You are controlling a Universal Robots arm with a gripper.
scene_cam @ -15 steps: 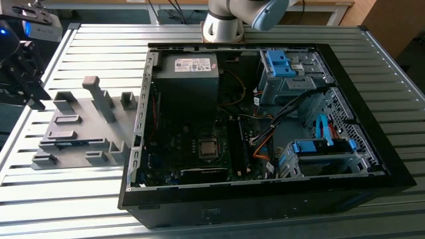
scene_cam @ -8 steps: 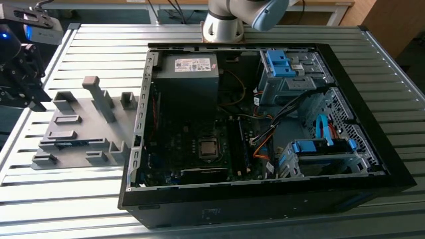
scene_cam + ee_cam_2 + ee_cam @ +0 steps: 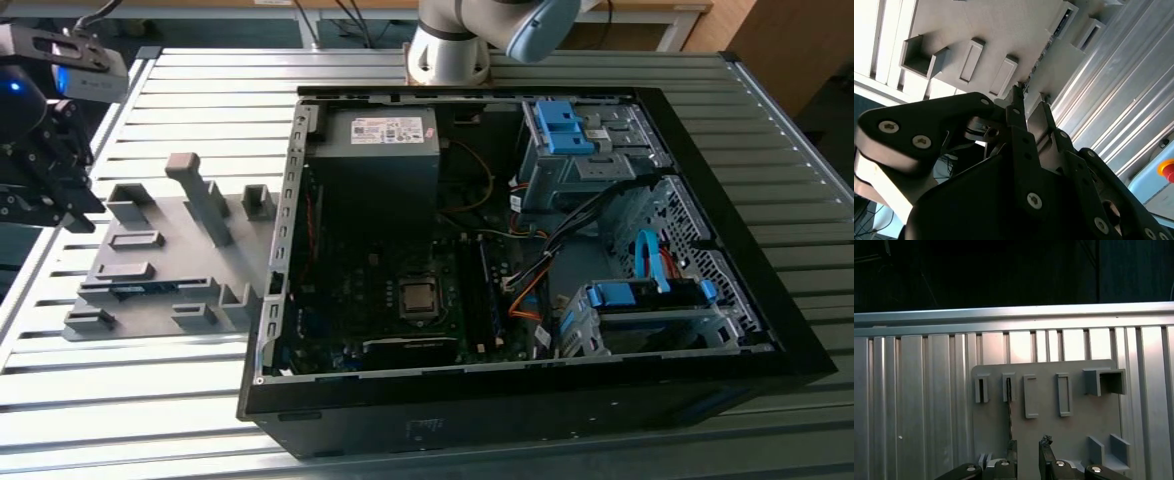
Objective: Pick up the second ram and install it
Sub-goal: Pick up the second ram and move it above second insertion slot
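Note:
The second ram (image 3: 1009,410) stands on edge in a slot of the grey holder plate (image 3: 1049,430), a thin dark stick running towards my fingertips. In the second wrist view its edge (image 3: 1043,54) shows along the plate (image 3: 1004,25). In the exterior view it is a bluish strip (image 3: 144,288) near the plate's front. My gripper (image 3: 1028,444) hangs above the plate with its fingers apart and nothing between them; the stick lines up with one finger (image 3: 1012,446). The gripper (image 3: 64,205) sits at the exterior view's far left, away from the computer case.
An open black computer case (image 3: 534,400) lies in the middle of the slatted metal table (image 3: 160,400), motherboard (image 3: 400,300) facing up, with cables, a power supply (image 3: 380,140) and blue drive cages (image 3: 647,295) inside. Raised grey blocks (image 3: 200,195) stand on the holder plate.

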